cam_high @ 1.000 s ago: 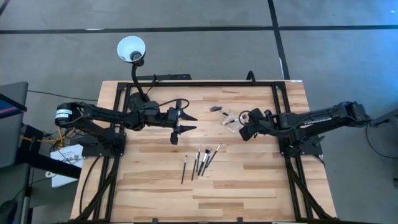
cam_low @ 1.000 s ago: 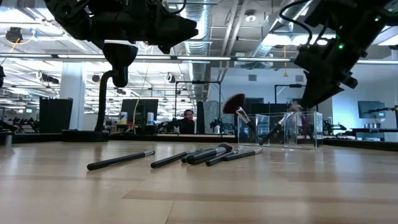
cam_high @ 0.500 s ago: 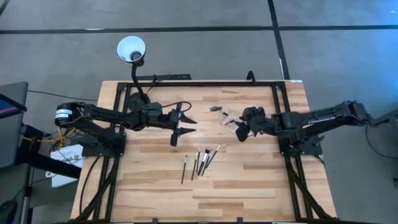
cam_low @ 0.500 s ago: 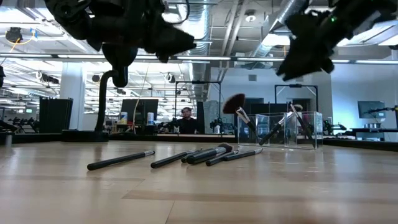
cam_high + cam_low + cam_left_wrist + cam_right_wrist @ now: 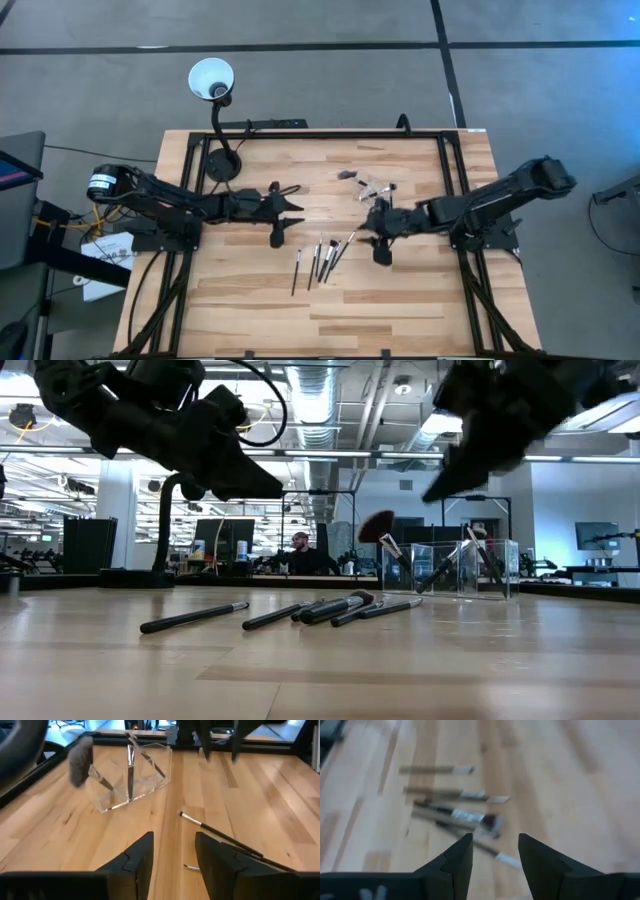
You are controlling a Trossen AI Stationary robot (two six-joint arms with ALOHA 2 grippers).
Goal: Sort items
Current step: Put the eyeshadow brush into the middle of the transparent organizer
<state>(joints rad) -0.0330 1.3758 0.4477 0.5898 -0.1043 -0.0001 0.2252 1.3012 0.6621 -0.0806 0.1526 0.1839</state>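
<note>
Several slim makeup brushes [image 5: 322,260] lie side by side on the wooden table near its middle, also visible in the right wrist view [image 5: 455,805] and the low view [image 5: 300,610]. A clear holder [image 5: 372,188] farther back has a fan brush [image 5: 80,760] and other brushes leaning in it. My left gripper [image 5: 297,214] hovers open to the left of the lying brushes, pointing toward the holder [image 5: 130,785]. My right gripper [image 5: 367,230] hovers open just right of the lying brushes, slanting down at them. Neither has anything between its fingers.
A black gooseneck lamp with a white shade [image 5: 211,78] stands at the table's far left corner. A black frame [image 5: 320,135] runs along the table's edges. People and desks show in the room behind [image 5: 300,550]. Bare wood lies toward the near edge [image 5: 320,320].
My right gripper has left the holder, gone toward the table's near edge and left toward the lying brushes, and rolled about. My left gripper has sunk and shifted toward the near edge, tipping downward. The lying brushes have kept still.
</note>
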